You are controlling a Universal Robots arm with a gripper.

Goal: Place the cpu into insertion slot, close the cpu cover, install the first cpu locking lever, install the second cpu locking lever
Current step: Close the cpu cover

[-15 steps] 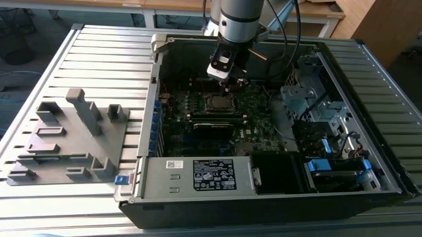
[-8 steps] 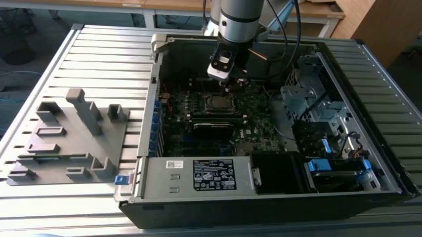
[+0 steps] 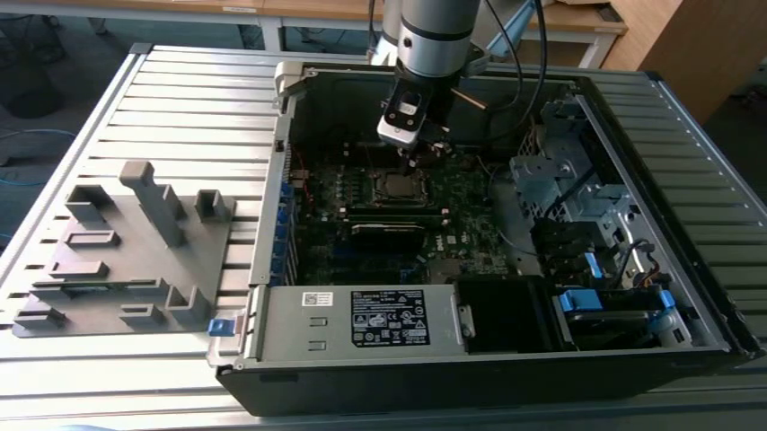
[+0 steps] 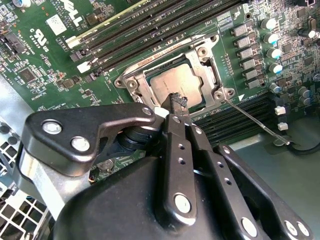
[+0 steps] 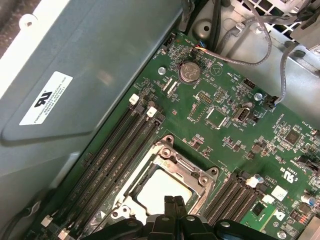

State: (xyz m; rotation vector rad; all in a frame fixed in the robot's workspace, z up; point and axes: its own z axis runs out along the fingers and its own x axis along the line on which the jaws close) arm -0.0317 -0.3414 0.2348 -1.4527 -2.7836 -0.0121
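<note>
My pincer (image 4: 178, 101) is drawn narrow, its two black fingers pressed together with nothing visible between them. In the second wrist view, its tip hangs over the near edge of the insertion slot (image 4: 131, 80), a small square black socket with a silvery metal rim. I cannot tell whether the tip touches the metal.

The cpu (image 4: 172, 84), a flat square chip with a dull silver-grey top, lies seated in that slot. The cpu cover (image 4: 207, 67), a thin silvery frame plate with a square window, lies down flat around it.

From one corner of the socket a thin silvery wire lever (image 4: 255, 122) angles outward. It lies across the long narrow black memory slots (image 4: 235, 119) beside the socket.

All around spreads the green circuit board (image 4: 40, 60). In the first wrist view, a round silver coin battery (image 5: 190, 71) sits on it, and past the memory slots stands the grey metal side wall of the computer case with a white label.

In the exterior view, my arm reaches down into the open black computer case (image 3: 707, 301), which lies on a ribbed grey metal table (image 3: 180, 99). To the exterior view's left of the case rests a grey moulded fixture tray (image 3: 120, 242).
</note>
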